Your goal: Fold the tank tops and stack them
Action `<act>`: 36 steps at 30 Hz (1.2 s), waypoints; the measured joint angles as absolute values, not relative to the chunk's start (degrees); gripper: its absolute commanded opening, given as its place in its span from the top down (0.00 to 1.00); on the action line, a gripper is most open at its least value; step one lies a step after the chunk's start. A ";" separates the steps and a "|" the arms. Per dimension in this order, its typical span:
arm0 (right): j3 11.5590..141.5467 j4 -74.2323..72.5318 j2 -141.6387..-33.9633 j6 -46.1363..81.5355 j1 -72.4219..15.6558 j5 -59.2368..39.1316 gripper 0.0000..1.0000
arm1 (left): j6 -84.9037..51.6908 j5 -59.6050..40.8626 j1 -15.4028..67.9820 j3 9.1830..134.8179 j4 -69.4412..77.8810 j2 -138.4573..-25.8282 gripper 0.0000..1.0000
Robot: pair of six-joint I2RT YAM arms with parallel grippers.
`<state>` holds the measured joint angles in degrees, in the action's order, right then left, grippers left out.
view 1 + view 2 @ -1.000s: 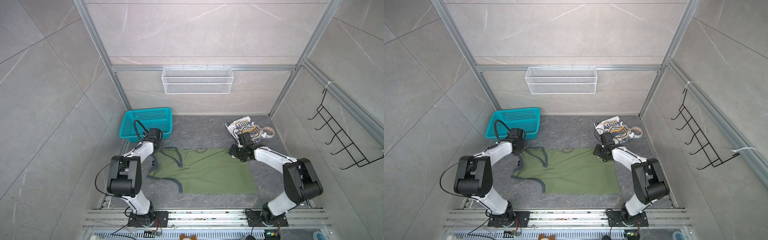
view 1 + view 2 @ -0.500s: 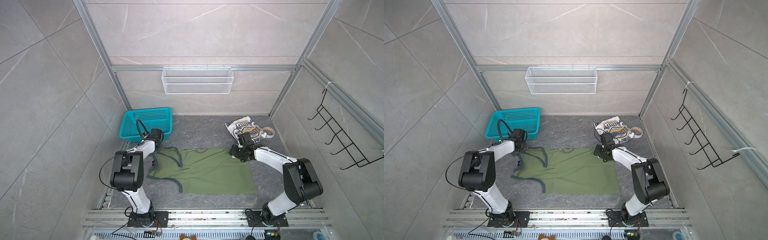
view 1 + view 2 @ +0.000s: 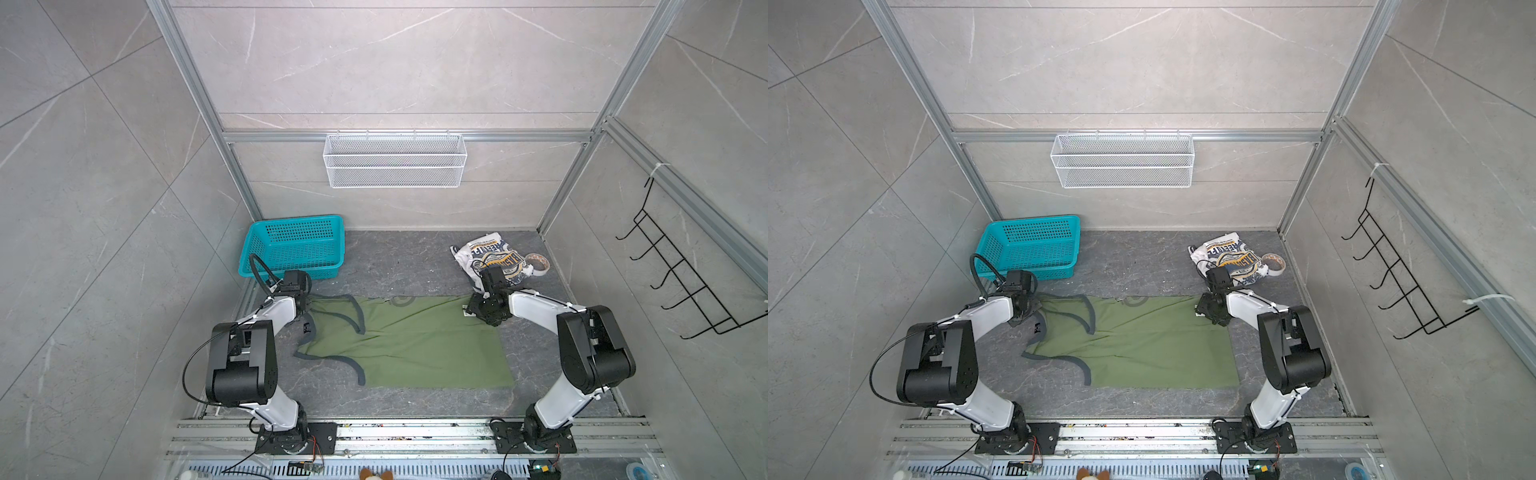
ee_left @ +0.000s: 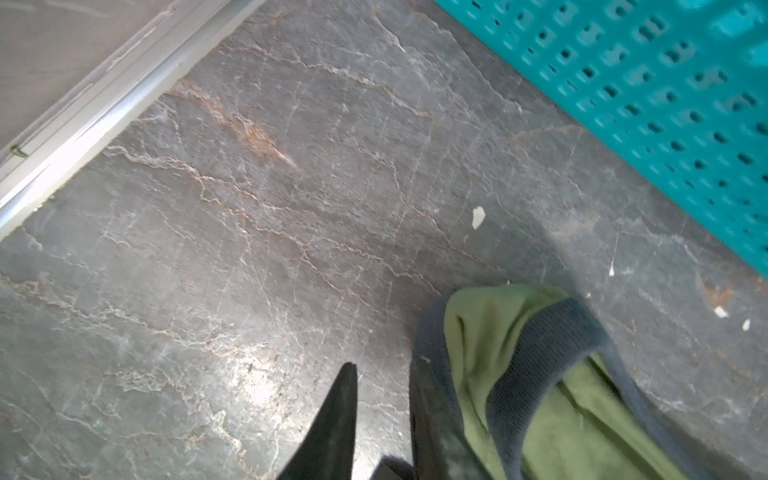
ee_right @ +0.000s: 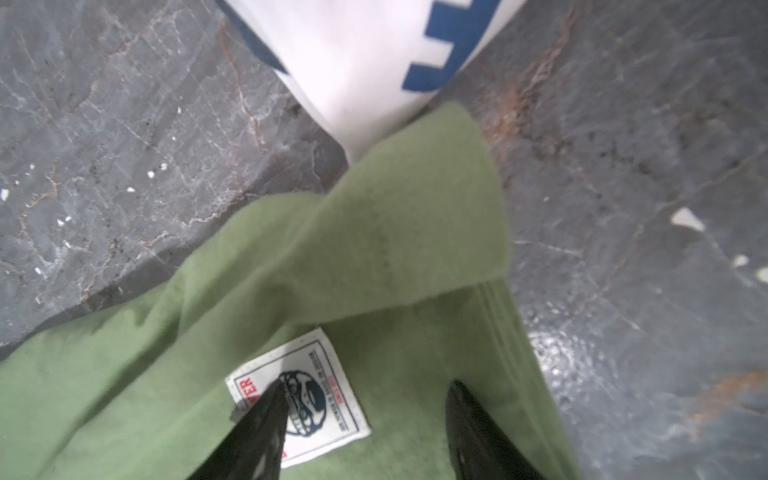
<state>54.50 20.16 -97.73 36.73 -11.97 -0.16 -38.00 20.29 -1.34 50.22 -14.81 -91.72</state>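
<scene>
The olive green tank top lies spread flat mid-floor, its grey-trimmed straps toward the left. The white tank top sits crumpled at the back right. My left gripper is at the far shoulder strap. Its jaws stand narrowly open with bare floor between them, and the strap lies against the outside of one finger. My right gripper is open, its fingers planted apart on the green cloth at the far hem corner beside a white label. That corner is flipped over.
A teal basket stands at the back left, close behind the left gripper. A roll of tape lies by the white top. A white wire basket hangs on the back wall and a black hook rack on the right wall.
The left gripper's jaws have narrowed at the shoulder strap and its arm has shifted slightly. The right arm has also shifted slightly; the cloth has not visibly moved.
</scene>
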 measured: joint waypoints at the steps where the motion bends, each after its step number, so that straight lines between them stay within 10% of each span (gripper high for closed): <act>1: 54.54 20.16 -97.76 36.86 -11.97 -0.16 0.38 | -37.98 20.03 -1.54 50.22 -14.76 -91.72 0.66; 16: 54.54 20.16 -97.76 36.88 -11.90 -0.19 0.37 | -34.22 22.65 6.87 61.34 -18.55 -95.15 0.43; 36: 54.54 20.03 -97.76 36.88 -11.22 -0.93 0.37 | -34.52 24.03 5.34 66.52 -26.06 -103.50 0.63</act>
